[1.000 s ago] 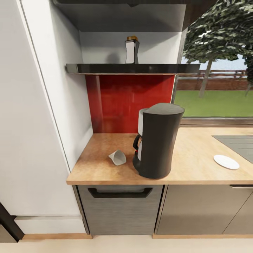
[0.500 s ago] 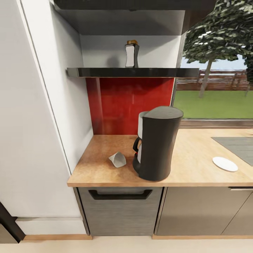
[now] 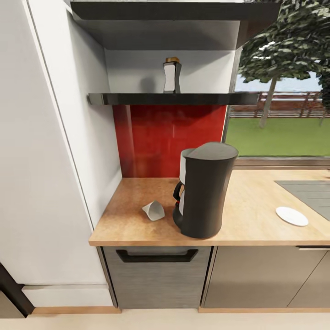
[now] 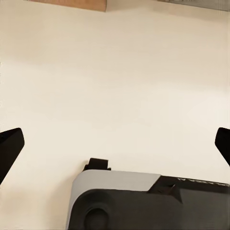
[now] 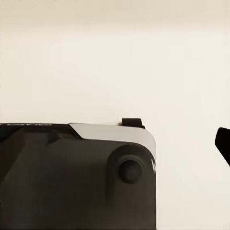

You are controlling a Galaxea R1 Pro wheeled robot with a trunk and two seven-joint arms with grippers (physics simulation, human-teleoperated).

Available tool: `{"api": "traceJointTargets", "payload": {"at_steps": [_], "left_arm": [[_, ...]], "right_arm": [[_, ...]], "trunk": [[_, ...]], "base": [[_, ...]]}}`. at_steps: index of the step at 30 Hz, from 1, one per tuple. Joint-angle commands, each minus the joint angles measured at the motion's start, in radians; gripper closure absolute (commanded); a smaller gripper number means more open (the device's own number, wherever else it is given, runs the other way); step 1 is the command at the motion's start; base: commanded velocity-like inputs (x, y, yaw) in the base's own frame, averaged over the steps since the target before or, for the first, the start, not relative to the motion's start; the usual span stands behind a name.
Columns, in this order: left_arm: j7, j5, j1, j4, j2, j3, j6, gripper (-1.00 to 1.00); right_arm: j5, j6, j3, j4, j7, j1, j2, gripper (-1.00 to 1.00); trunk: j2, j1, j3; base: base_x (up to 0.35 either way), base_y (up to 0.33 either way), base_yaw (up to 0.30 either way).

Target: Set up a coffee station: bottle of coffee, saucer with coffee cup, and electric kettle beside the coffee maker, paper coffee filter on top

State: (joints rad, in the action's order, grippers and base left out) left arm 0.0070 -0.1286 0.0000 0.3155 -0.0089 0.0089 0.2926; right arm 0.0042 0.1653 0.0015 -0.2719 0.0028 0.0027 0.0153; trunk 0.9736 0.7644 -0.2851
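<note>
Sink (image 3: 309, 191) runs off the picture's right edge; coffee maker (image 3: 204, 190) hides the counter (image 3: 133, 224) patch behind it.

Head view facing countertop (image 3: 256, 206), wrist views facing floor (image 4: 115, 86)

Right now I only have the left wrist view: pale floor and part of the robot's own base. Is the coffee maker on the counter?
Observer: Yes. In the head view the coffee maker stands upright on the countertop, near its front edge.
Operator: Is the filter on top of it yet?
Observer: No. The paper coffee filter lies on the countertop, just left of the coffee maker in the head view.
Operator: And the coffee bottle?
Observer: The bottle of coffee stands upright on the kitchen shelf, above the red backsplash.
</note>
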Motion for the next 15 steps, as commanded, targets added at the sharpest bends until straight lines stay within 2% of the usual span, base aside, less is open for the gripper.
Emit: {"api": "traceJointTargets", "payload": {"at_steps": [1, 15], "left_arm": [[0.001, -0.005, 0.000, 0.001, 0.000, 0.001, 0.002, -1.00], [0.002, -0.005, 0.000, 0.001, -0.001, 0.000, 0.002, -1.00]], "right_arm": [[0.000, 0.002, 0.000, -0.001, 0.000, 0.000, 0.000, -1.00], [0.000, 0.002, 0.000, -0.001, 0.000, 0.000, 0.000, -1.00]], "trunk": [[-0.007, -0.004, 0.002], [-0.105, -0.058, 0.046]], "base": [[0.000, 0.000, 0.000], [0.000, 0.000, 0.000]]}}
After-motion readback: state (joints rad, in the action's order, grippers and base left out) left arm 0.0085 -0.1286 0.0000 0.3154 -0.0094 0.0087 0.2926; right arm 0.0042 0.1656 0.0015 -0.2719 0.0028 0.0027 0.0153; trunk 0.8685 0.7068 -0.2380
